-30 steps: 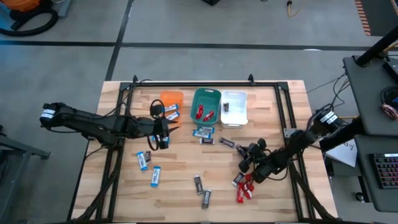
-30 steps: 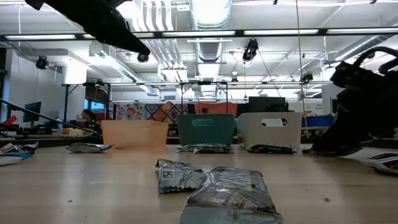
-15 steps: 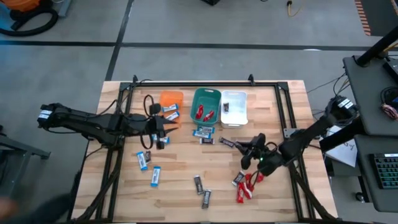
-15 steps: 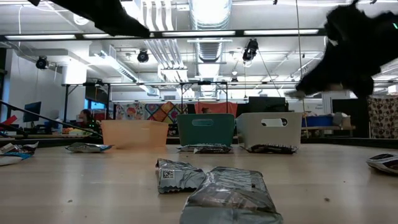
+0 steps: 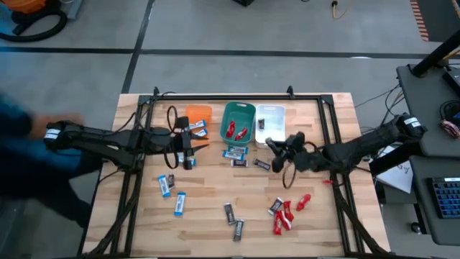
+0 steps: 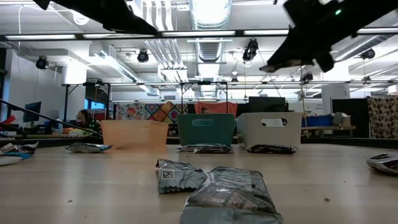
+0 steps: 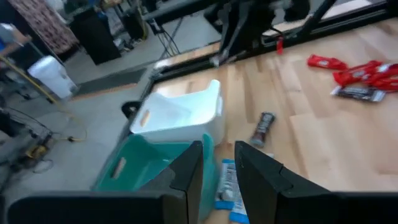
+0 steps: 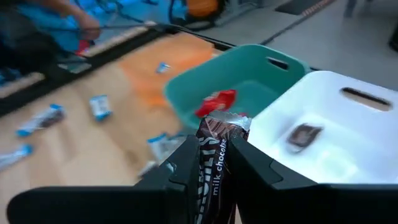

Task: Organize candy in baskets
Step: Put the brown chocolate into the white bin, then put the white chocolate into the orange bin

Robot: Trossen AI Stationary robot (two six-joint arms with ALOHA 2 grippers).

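Orange basket (image 5: 198,115), teal basket (image 5: 238,122) and white basket (image 5: 272,124) stand in a row at the table's far side. Red bars lie in the teal one (image 8: 214,102), one dark bar in the white one (image 8: 303,134), and blue-and-white bars at the orange one (image 5: 196,129). More candy lies loose: blue-and-white (image 5: 172,194), dark (image 5: 233,221), red (image 5: 287,212). My right gripper (image 5: 274,146) hovers at the white basket's near side, shut on a dark bar (image 8: 214,152). My left gripper (image 7: 217,171) is open, near the orange basket, touching nothing. My right gripper pinches the dark brown bar between its two fingers at mid-length (image 8: 213,158), the bar lying along the fingers. Its crimped free end (image 8: 222,123) sticks out past the fingertips. The fingers reach in from the table's right, and the bar is lifted clear of the table.
Two blue-and-white bars (image 5: 233,151) and two dark bars (image 5: 262,164) lie just in front of the teal and white baskets. A black frame (image 5: 237,97) runs round the table. A person in blue (image 5: 29,165) stands blurred at the table's left side.
My right gripper has risen from the candy cluster at the table's near right and swung toward the far edge and left, up to the white basket, carrying the dark bar. A person has come into view at the left. My left gripper has hardly moved.
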